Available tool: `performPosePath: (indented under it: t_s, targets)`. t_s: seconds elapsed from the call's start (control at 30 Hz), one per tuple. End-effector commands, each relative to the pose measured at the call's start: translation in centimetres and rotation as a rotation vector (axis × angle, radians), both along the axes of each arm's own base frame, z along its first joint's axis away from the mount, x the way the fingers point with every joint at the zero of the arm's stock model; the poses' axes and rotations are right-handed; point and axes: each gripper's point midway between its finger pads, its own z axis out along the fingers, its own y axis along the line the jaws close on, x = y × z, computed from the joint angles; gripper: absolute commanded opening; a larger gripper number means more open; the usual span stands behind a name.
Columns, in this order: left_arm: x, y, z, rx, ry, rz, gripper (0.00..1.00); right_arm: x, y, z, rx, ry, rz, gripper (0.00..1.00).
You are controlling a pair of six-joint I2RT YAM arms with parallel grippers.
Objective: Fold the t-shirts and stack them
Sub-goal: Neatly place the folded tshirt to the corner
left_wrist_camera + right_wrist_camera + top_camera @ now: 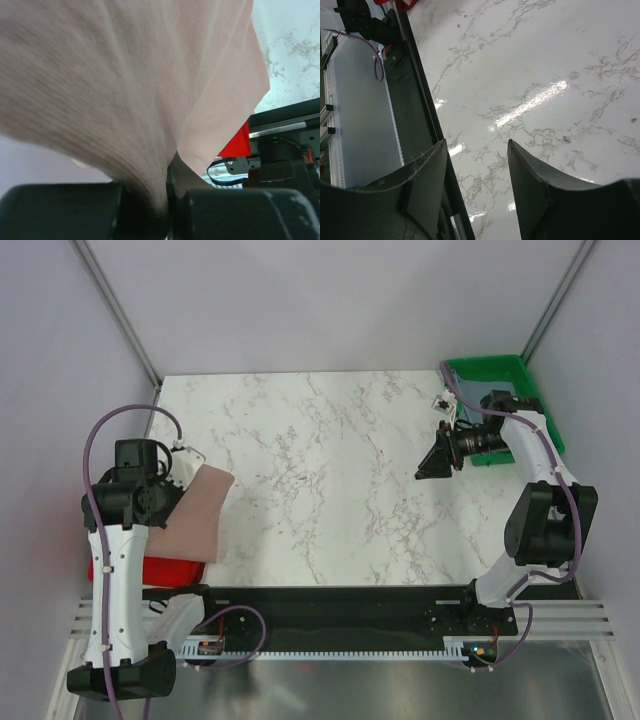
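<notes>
Only the left wrist view shows the soft dusty-pink cloth t-shirt (pixel 125 90) pinched between the left jaws — right jaws stand wide.

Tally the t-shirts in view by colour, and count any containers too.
Pink t-shirt: 1
Red tray: 1
Grey-blue t-shirt, mostly hidden in the tray: 1
Green tray: 1
Total: 4

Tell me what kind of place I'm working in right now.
Probably a lab robot cell, not a home: plain framed panel walls, a marble-pattern table, and a black mounting rail along its near edge.
</notes>
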Motion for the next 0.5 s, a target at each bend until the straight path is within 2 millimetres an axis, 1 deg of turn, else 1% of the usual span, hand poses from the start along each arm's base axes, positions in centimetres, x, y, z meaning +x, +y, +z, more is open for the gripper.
performPosePath:
  t_s: [0.0, 0.07, 0.13, 0.17, 0.23, 0.3, 0.37, 0.47]
  targets:
    - [-4.5, 1.2, 0.3, 0.077, 0.140, -0.038, 0.02, -0.4, 0.3, 1.4, 0.050, 0.032, 0.012, 0.60]
    - [-4.7, 2.1, 0.5, 0.108, 0.155, -0.049, 0.02, -0.1, 0.3, 1.1, 0.054, 0.045, 0.012, 0.60]
    - [-4.6, 2.5, 0.6, 0.113, 0.168, -0.080, 0.02, 0.4, 0.3, 1.2, 0.060, 0.041, 0.011, 0.60]
    - [-4.9, 3.2, 0.4, 0.110, 0.181, -0.053, 0.02, 0.6, 0.3, 0.9, 0.063, 0.050, 0.011, 0.60]
    - [-5.0, 3.7, 0.1, 0.111, 0.211, -0.077, 0.02, 1.0, 0.2, 0.8, 0.062, 0.045, 0.014, 0.60]
    - [-5.1, 4.4, 0.0, 0.102, 0.224, -0.051, 0.02, 1.4, 0.2, 0.3, 0.065, 0.053, 0.016, 0.60]
    - [-4.8, 4.9, 0.0, 0.089, 0.235, -0.038, 0.02, 1.6, 0.2, -0.1, 0.072, 0.062, 0.019, 0.60]
    - [-3.5, 5.6, 0.2, 0.075, 0.225, -0.006, 0.02, 2.0, 0.3, -0.6, 0.088, 0.078, 0.019, 0.61]
